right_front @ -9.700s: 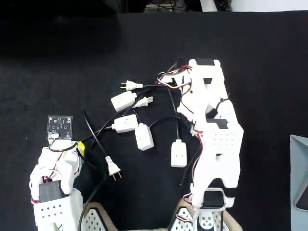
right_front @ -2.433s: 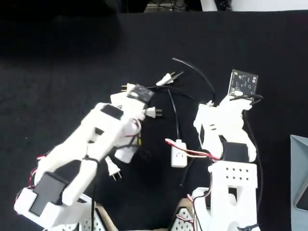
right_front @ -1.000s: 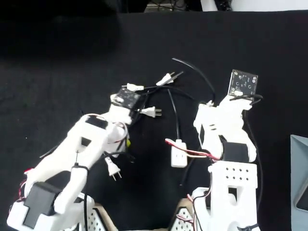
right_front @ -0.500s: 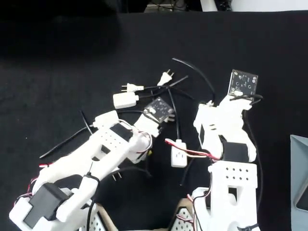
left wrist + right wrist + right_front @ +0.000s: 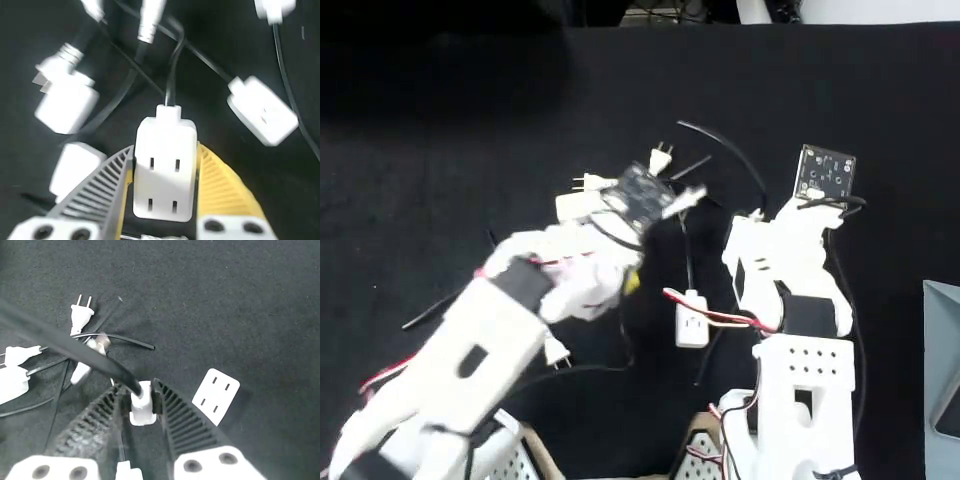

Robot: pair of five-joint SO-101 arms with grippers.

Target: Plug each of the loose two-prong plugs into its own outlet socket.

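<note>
Left pincer [image 5: 165, 150] grasps a socket [image 5: 164, 180]; right pincer [image 5: 136, 385] clenches a plug [image 5: 141, 410]; mating likely needs the plug squared to the socket.

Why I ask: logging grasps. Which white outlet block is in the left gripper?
The outlet block showing four slots to the left wrist camera, clamped between the left gripper's grey and yellow fingers; the other blocks lie on the cloth.

Left arm [image 5: 510, 310] slants over loose plugs [image 5: 661, 160] — an outlet socket [image 5: 691, 326] lies near it.
</note>
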